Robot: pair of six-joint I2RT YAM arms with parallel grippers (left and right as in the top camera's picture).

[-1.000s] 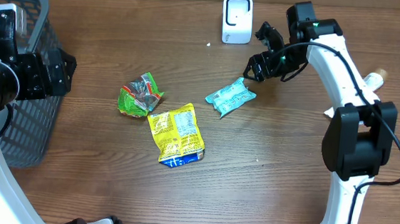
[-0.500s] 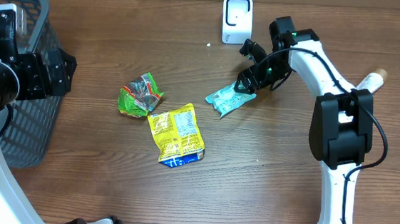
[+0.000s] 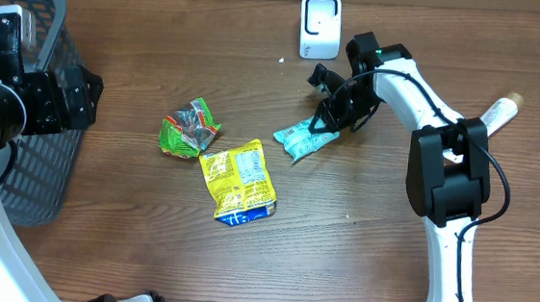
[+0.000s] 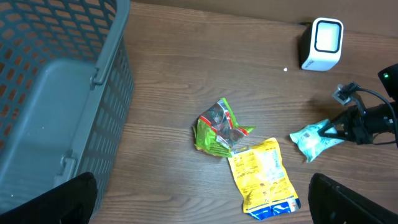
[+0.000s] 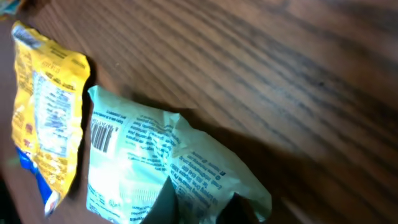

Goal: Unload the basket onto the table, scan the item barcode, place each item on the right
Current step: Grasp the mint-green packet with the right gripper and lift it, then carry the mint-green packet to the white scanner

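Overhead: the right hand [image 3: 330,118] is seen pinched shut on one end of the packet [image 3: 302,142], which lies on the worktop [image 3: 360,235]. The scanner [image 3: 319,26] stands near that hand.

Left wrist: the left hand [image 4: 200,199] is held wide, with nothing gripped.

Right wrist: the packet's barcode [image 5: 102,134] is seen beyond the fingertips [image 5: 165,199].

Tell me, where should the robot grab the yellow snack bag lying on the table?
Pinch the yellow bag by its blue bottom edge, coming down from above on the side facing the robot. It lies flat, so only a thin edge can be nipped. That end also sits clear of the crumpled green bag crowding its top corner.
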